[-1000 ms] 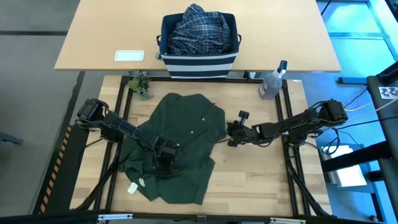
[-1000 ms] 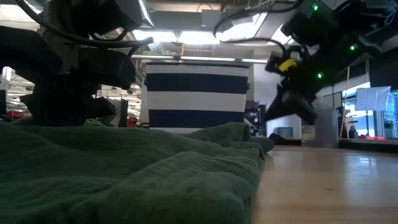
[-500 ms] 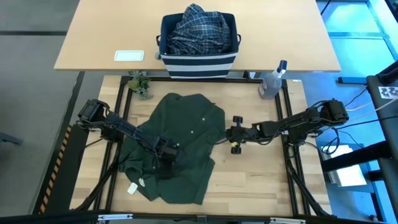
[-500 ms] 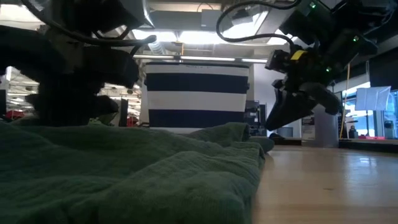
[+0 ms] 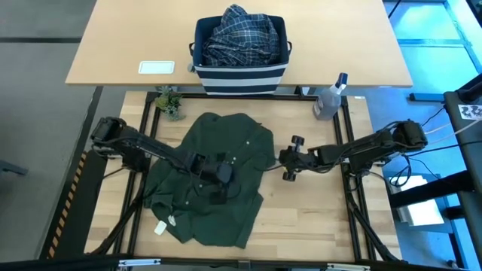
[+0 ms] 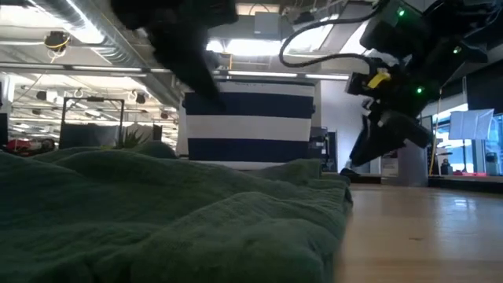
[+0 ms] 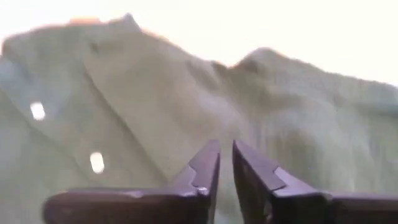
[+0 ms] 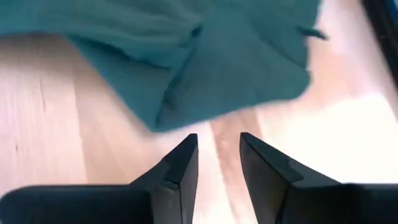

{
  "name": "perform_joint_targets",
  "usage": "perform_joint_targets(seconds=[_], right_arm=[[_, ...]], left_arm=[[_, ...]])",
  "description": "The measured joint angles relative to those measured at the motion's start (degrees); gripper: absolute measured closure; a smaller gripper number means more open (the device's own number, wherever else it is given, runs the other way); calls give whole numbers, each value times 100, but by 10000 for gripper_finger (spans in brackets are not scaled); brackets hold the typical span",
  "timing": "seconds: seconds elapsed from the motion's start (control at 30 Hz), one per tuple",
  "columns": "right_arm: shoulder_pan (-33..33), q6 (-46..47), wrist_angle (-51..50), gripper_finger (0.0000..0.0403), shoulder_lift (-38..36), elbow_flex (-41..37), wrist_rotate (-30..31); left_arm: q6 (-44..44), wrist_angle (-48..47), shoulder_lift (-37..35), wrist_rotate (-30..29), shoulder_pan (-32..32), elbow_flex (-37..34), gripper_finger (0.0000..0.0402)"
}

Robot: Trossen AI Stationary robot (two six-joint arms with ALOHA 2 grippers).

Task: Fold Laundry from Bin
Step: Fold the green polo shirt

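Observation:
A dark olive-green shirt (image 5: pixel 211 150) lies spread flat on the wooden table, its buttons facing up. My left gripper (image 5: pixel 223 188) hangs above the shirt's middle with its fingers (image 7: pixel 205 163) a narrow gap apart and nothing between them. My right gripper (image 5: pixel 280 159) stands open just off the shirt's right edge (image 8: pixel 205 118), over bare wood, pointing slantwise down. On the far table stands the navy, white-striped bin (image 5: pixel 241 75), and a blue-and-white plaid shirt (image 5: pixel 241 34) is heaped in it. The low view shows the green shirt (image 6: pixel 157 212) in front of the bin (image 6: pixel 247 118).
A clear spray bottle (image 5: pixel 329 98) stands at the table's far right corner and a small plant (image 5: pixel 169 102) at its far left. A white card (image 5: pixel 157 67) lies on the far table. Dark frame rails (image 5: pixel 352 173) run along the table's sides. Bare wood lies right of the shirt.
My left gripper has risen off the green shirt and gone toward the table's right and far side, tipping up from pointing steeply down. The shirt stays flat on the table. My right gripper has tipped a little by the shirt's right edge.

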Motion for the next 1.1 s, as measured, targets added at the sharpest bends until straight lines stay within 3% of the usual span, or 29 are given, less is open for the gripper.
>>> perform_joint_targets(seconds=[0.23, 0.4, 0.57, 0.87, 1.1], right_arm=[[-4, 159, 560, 290, -963, -555, 85], [-41, 60, 1588, 291, -1064, -967, 75], [-512, -62, 2206, 302, -598, -1010, -167], [-1476, -418, 3395, 397, 557, -755, -1725], [-1803, -557, 3215, 388, 1370, -191, -2074]], left_arm=[[241, 797, 549, 333, 739, 21, 279], [-56, 866, 907, 1211, 891, 21, 266], [-308, 801, 961, 1590, 438, 21, 270], [-1527, -230, 1009, 1514, -690, 24, 271], [-2561, -1333, 1007, 1513, -1338, 28, 271]])
